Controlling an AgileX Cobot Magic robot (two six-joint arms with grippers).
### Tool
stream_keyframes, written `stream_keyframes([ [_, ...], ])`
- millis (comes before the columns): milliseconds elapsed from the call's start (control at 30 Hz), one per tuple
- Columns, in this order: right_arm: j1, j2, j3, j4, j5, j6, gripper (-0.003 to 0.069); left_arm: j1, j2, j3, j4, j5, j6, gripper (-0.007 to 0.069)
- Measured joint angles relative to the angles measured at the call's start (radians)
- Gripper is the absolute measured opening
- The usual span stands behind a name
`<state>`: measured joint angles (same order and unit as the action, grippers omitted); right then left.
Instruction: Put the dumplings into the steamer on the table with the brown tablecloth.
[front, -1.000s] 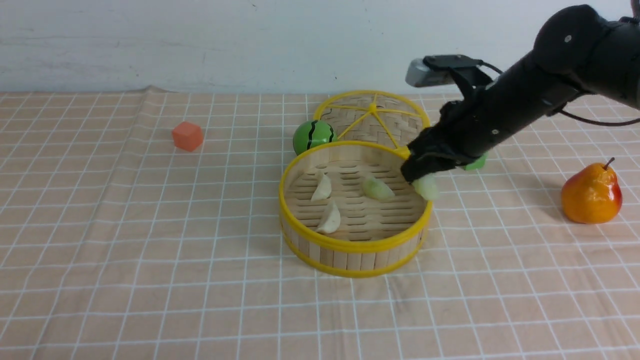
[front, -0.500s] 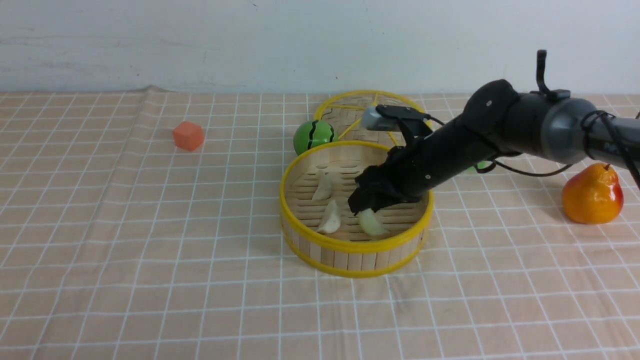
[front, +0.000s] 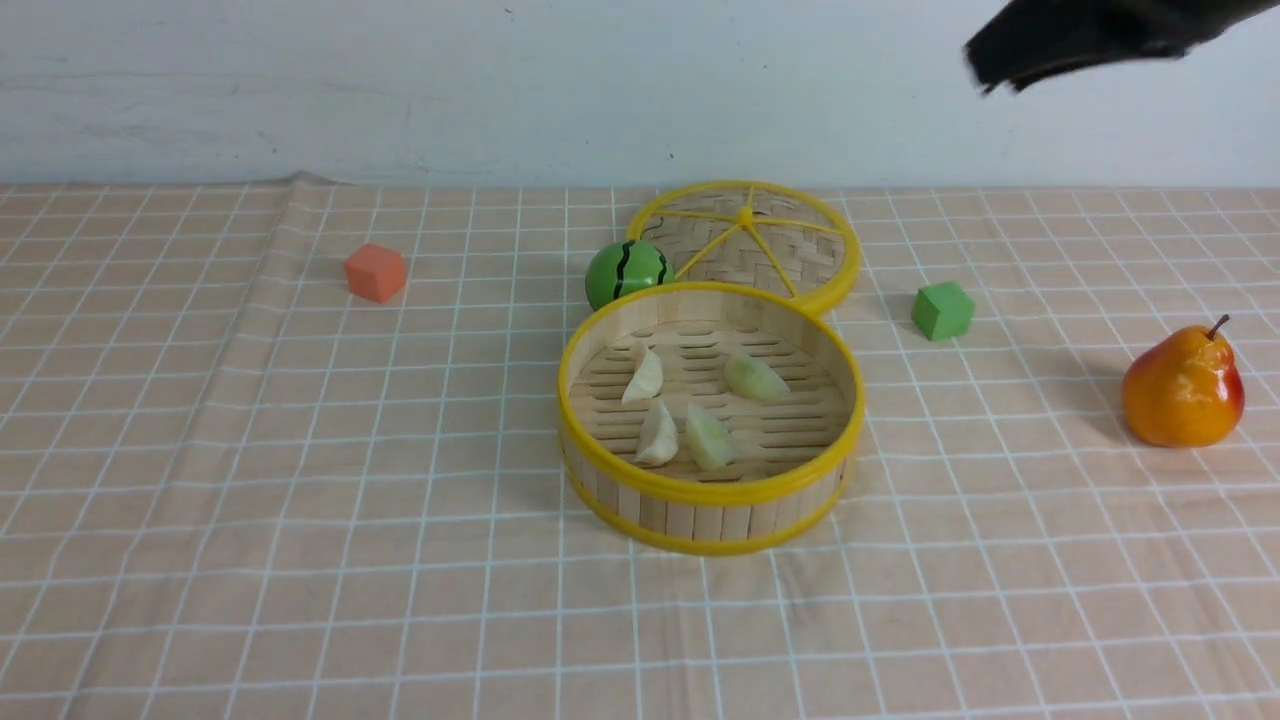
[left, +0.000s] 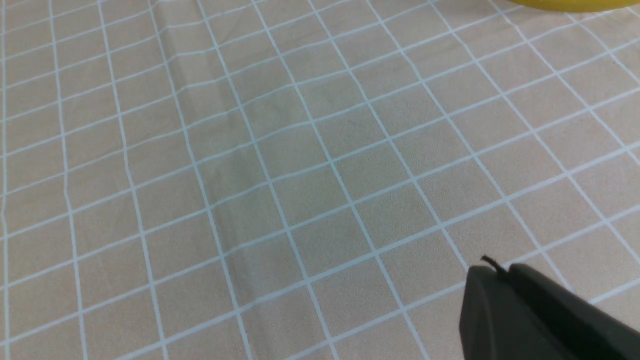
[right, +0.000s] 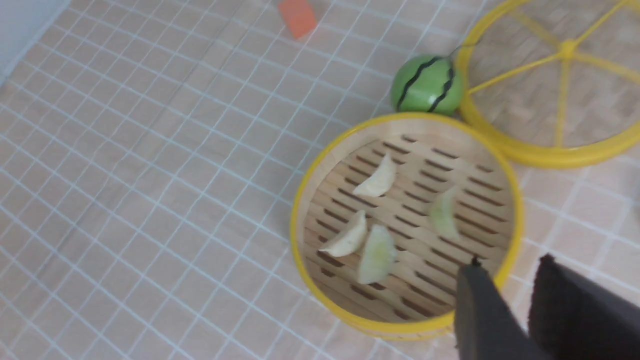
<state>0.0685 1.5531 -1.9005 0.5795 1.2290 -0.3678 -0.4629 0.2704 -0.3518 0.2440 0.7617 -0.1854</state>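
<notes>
The steamer stands mid-table on the brown checked tablecloth. Several pale dumplings lie on its slatted floor: one far left, one far right, and two side by side at the front. The right wrist view shows the steamer and these dumplings from above. My right gripper is high at the upper right, blurred; in its wrist view it is open and empty. My left gripper is shut and empty over bare cloth.
The flat woven lid lies behind the steamer, with a green striped ball beside it. An orange cube sits far left, a green cube right of the steamer, and a pear far right.
My right gripper carried a dumpling into the steamer, let it go beside the front one, then rose up and to the right, out of the steamer.
</notes>
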Motion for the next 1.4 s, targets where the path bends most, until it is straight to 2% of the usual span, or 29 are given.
stream_keyframes([
  [33, 0.000, -0.011, 0.002, 0.000, 0.001, 0.000, 0.0095, 0.000, 0.000, 0.000, 0.000, 0.000, 0.000, 0.0022],
  [67, -0.006, -0.075, 0.031, -0.032, 0.006, 0.006, 0.0033, 0.000, 0.000, 0.000, 0.000, 0.000, 0.000, 0.0026],
  [100, -0.006, -0.128, 0.066, -0.051, 0.005, 0.013, 0.0001, 0.000, 0.000, 0.000, 0.000, 0.000, 0.000, 0.0028],
  [267, -0.006, -0.372, 0.348, -0.096, -0.153, -0.021, -0.0018, 0.000, 0.000, 0.000, 0.000, 0.000, 0.000, 0.0031],
  [367, -0.006, -0.622, 0.698, -0.123, -0.423, -0.137, -0.0016, 0.000, 0.000, 0.000, 0.000, 0.000, 0.000, 0.0036],
  [467, -0.006, -0.780, 0.919, -0.123, -0.600, -0.199, -0.0015, 0.000, 0.000, 0.000, 0.000, 0.000, 0.000, 0.0038],
  [500, -0.006, -0.922, 1.098, -0.120, -0.746, -0.241, -0.0013, 0.000, 0.000, 0.000, 0.000, 0.000, 0.000, 0.0038],
  [600, -0.006, -1.123, 1.393, -0.109, -0.986, -0.288, -0.0013, 0.000, 0.000, 0.000, 0.000, 0.000, 0.000, 0.0038],
  [767, -0.006, -1.300, 1.628, -0.075, -1.039, -0.305, -0.0011, 0.000, 0.000, 0.000, 0.000, 0.000, 0.000, 0.0038],
  [933, -0.006, -1.375, 1.721, 0.009, -0.967, -0.305, -0.0009, 0.000, 0.000, 0.000, 0.000, 0.000, 0.000, 0.0039],
  [1133, -0.006, -1.382, 1.735, 0.123, -0.810, -0.305, -0.0002, 0.000, 0.000, 0.000, 0.001, 0.000, 0.000, 0.0039],
  [1267, -0.006, -1.382, 1.735, 0.116, -0.756, -0.305, -0.0001, 0.000, 0.000, 0.000, 0.001, 0.000, 0.000, 0.0041],
  [1400, 0.005, -1.448, 1.785, 0.031, -0.821, -0.293, -0.0001, 0.000, 0.000, 0.000, 0.002, 0.000, 0.000, 0.0048],
])
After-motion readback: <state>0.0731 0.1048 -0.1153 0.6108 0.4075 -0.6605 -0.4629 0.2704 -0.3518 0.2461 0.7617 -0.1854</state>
